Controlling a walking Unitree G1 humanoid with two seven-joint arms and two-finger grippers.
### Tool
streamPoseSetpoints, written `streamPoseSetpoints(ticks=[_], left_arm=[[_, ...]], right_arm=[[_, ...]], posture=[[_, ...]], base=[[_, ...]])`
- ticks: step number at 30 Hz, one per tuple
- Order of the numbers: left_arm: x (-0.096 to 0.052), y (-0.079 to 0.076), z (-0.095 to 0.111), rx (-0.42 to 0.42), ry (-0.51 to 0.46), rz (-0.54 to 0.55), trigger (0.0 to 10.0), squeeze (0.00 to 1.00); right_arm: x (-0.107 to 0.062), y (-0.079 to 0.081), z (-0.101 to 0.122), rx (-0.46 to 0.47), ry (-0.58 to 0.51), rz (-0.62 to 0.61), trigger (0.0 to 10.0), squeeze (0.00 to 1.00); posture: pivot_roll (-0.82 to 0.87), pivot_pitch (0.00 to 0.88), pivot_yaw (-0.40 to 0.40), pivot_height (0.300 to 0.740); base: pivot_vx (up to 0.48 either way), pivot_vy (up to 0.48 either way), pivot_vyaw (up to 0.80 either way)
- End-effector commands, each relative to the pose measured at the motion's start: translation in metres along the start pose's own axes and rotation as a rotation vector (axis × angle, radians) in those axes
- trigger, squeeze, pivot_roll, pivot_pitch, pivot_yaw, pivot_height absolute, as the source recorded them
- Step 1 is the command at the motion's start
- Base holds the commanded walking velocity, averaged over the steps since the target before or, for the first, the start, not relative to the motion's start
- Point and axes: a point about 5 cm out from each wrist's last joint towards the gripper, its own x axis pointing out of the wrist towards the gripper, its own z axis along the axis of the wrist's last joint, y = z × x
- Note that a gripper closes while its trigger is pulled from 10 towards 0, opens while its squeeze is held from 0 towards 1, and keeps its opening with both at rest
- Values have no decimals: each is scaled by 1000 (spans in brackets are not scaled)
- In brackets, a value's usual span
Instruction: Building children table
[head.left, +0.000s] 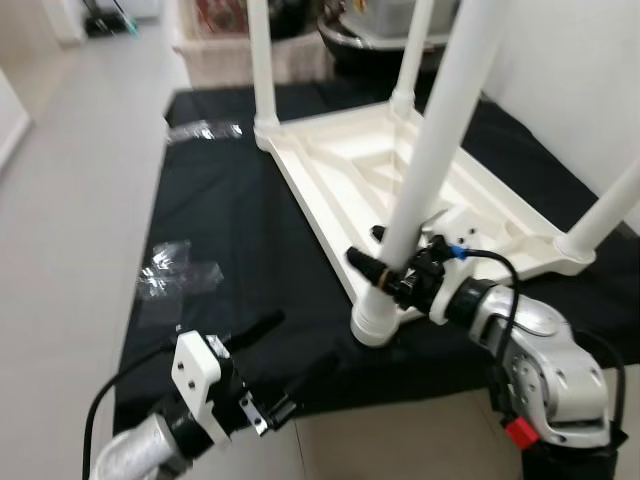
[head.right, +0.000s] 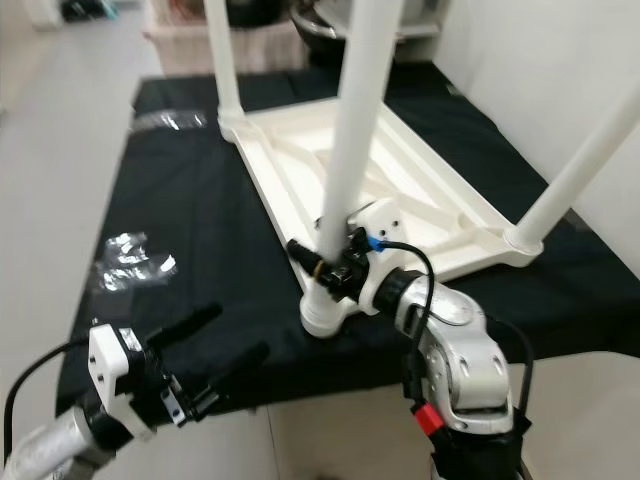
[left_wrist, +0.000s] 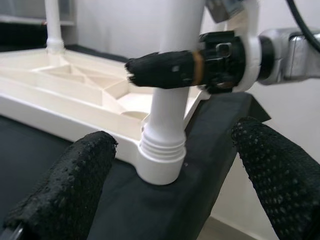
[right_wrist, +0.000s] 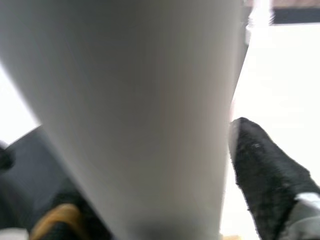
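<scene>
1. The white children table (head.left: 400, 170) lies upside down on the black worktop (head.left: 230, 240), reaching its near edge
2. The right gripper (head.left: 385, 270) clamps the nearest leg (head.left: 440, 130)
3. The left gripper (head.left: 285, 365) hangs spread wide at the near edge

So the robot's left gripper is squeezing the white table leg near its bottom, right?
Not the left one. The right gripper is closed on the white table leg near its bottom, as the left eye view shows. The left gripper is open, in front of the black table's edge.
</scene>
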Motion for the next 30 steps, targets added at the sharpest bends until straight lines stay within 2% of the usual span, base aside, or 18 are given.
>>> streamPoseSetpoints(ticks=[1, 4, 5, 6, 7, 8, 11, 13, 16, 25, 26, 30], left_arm=[[-2, -1, -2, -6, 10, 1, 10000, 0], [-1, -2, -1, -8, 9, -1, 10000, 0], [-1, -2, -1, -8, 9, -1, 10000, 0], [-1, -2, -1, -8, 8, -1, 10000, 0], [-1, -2, -1, -8, 8, -1, 10000, 0], [-1, -2, 0, -8, 8, -1, 10000, 0], [0, -2, 0, -8, 8, -1, 10000, 0], [0, -2, 0, -6, 8, -2, 10000, 0], [0, -2, 0, -3, 8, -1, 10000, 0], [-1, -2, 1, 0, 11, -1, 10000, 0], [-1, -3, 1, 0, 14, -3, 10000, 0], [-3, -3, 0, -2, 20, -5, 10000, 0]], right_arm=[[0, 3, 10, -16, -44, 79, 10000, 1000], [-14, 0, 22, -125, -47, 308, 10000, 1000], [-14, 0, 22, -125, -47, 308, 10000, 1000], [-23, -2, 25, -94, -7, 456, 10000, 902], [-23, -2, 25, -94, -7, 456, 10000, 902], [-28, -3, 25, -68, 32, 567, 10000, 0], [-28, -3, 25, -88, 41, 582, 10000, 0], [-18, -8, 30, -124, 5, 564, 10000, 0], [-10, -9, 35, -129, -25, 575, 10000, 0], [-7, -10, 38, -125, -48, 620, 10000, 0], [-9, -11, 37, -116, -51, 639, 0, 0], [-16, -15, 37, -115, -46, 657, 0, 0]], posture=[[-14, 210, -10, 740], [-9, 211, -7, 740], [-9, 211, -7, 740], [-8, 216, -5, 740], [-8, 216, -5, 740], [-6, 215, -3, 740], [-4, 215, -1, 740], [0, 217, -3, 740], [10, 216, -3, 740], [18, 218, -3, 740], [21, 218, 1, 740], [23, 205, 0, 740]], base=[[0, 0, 0], [0, 0, 0], [0, 0, 0], [0, 0, 0], [0, 0, 0], [0, 0, 0], [0, 0, 0], [0, 0, 0], [0, 0, 0], [0, 0, 0], [0, 0, 0], [0, 0, 0]])
